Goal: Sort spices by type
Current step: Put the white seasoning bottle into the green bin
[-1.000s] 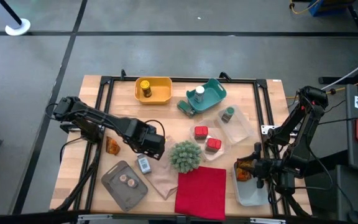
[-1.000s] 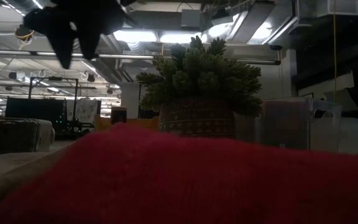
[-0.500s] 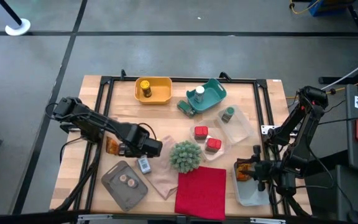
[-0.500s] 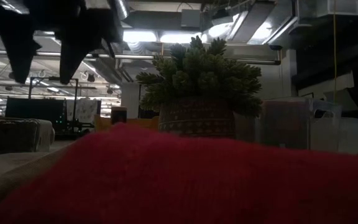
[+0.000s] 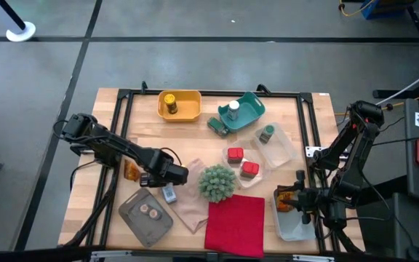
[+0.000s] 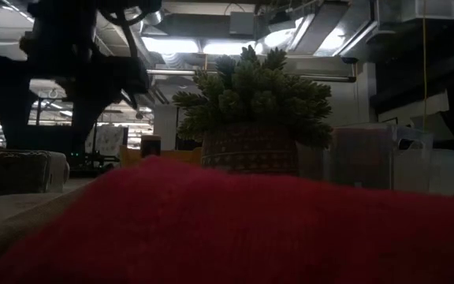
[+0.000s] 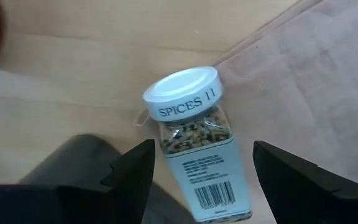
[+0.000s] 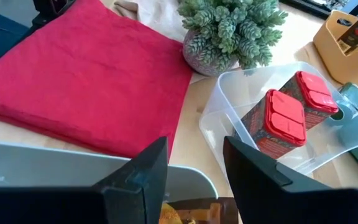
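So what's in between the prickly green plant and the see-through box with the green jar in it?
Two red tins in a clear tray sit between the plant and the box; the high view shows it.

Evenly lit from above in the high view, soft shadows only. Dim and backlit in the low view: bright ceiling lights [image 6: 203, 46] behind, plant [image 6: 252, 95] and arm [image 6: 69, 71] mere silhouettes. Bright, washed out at the left wrist, white-capped jar [image 7: 194, 134] sharp, dark fingers [image 7: 129, 180] blurred.

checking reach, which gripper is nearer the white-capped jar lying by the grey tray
Left. The left gripper hangs open right over the white-capped jar; the right gripper is across the table.
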`<act>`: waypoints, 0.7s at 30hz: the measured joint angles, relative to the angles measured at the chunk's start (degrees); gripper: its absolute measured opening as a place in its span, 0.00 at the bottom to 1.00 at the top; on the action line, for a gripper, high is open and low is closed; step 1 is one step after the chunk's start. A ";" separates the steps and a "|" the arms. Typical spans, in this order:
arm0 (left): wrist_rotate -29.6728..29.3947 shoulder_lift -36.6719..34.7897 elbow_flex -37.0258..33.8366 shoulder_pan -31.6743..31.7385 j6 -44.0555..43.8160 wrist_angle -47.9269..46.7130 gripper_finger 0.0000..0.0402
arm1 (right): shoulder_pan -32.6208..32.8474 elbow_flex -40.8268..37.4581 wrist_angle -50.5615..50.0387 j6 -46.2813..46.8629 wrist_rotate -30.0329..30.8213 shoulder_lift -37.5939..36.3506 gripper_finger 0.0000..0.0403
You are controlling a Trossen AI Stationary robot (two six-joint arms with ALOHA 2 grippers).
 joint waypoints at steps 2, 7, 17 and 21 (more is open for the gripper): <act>0.10 0.00 -1.34 -0.04 -1.11 2.72 0.64 | 0.00 0.00 0.01 0.00 -0.33 0.00 0.39; 0.31 0.00 -4.81 -0.04 -1.65 7.97 0.64 | 0.00 0.00 0.03 0.00 -0.40 0.00 0.39; 0.30 0.00 -8.36 -0.02 -0.27 10.97 0.63 | 0.00 0.00 0.01 0.00 -0.49 0.00 0.39; 0.21 0.00 -9.38 -0.02 0.73 13.32 0.59 | 0.00 0.00 0.01 -0.02 -0.45 0.00 0.39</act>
